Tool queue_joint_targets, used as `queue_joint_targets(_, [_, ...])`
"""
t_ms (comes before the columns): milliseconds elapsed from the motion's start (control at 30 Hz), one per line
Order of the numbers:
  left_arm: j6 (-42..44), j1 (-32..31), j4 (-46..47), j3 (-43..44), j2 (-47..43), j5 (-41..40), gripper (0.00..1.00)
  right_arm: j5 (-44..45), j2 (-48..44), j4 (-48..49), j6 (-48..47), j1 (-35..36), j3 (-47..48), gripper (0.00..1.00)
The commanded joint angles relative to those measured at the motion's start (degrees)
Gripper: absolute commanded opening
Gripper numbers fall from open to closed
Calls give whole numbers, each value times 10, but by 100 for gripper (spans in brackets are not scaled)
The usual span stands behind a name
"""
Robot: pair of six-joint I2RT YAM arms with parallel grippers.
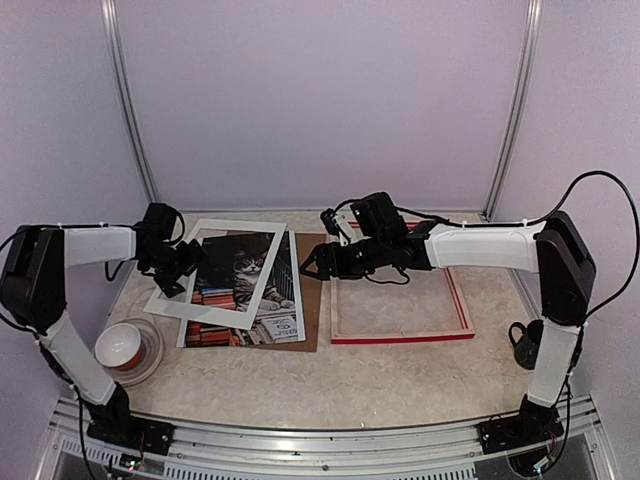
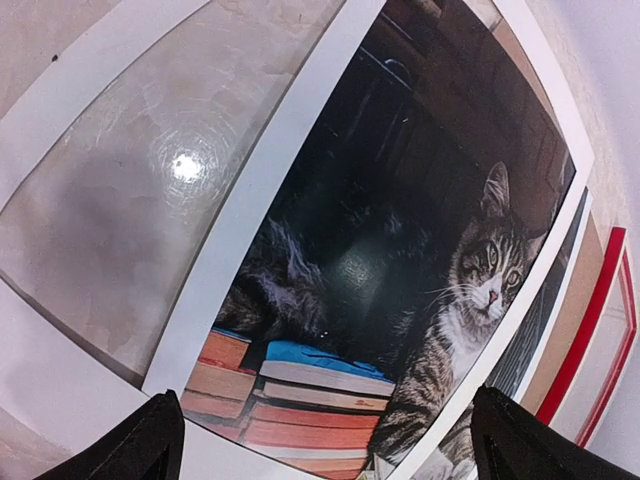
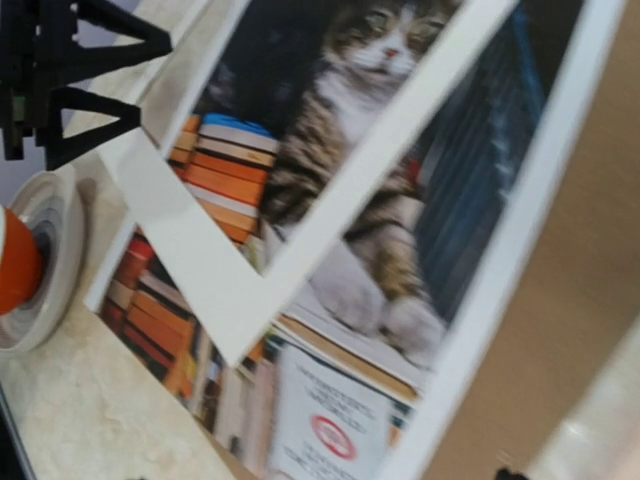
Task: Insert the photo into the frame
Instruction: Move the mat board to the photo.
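Pale marbled table [image 1: 400, 375] inside plain lilac walls, both forearms level, reaching inward, right arm crossing red frame [image 1: 400, 338], photo [image 1: 245, 265] flat left of frame under white mat [image 1: 200, 313], left gripper [image 1: 185, 268] spread wide, empty, right gripper [image 1: 310, 265] partly open.

White mat board [image 2: 265, 190] skewed over cat photo [image 2: 400, 250]
Left gripper [image 2: 325, 440] spread wide at near edge; tabletop [image 2: 120, 220] shows through the mat at left, red frame [image 2: 587, 320] at right.

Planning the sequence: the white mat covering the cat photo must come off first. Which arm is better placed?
Probably left. The left gripper hovers, jaws open, over the edge of the white mat; the right gripper is off the mat, nearer the frame.
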Motion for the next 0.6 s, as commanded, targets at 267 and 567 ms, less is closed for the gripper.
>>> queue_joint_targets(267, [-7, -42, 83, -17, 14, 65, 99, -15, 95, 18, 49, 20, 70, 74])
queue_joint_targets(567, [-7, -93, 121, 16, 55, 69, 99, -2, 164, -4, 108, 19, 133, 74])
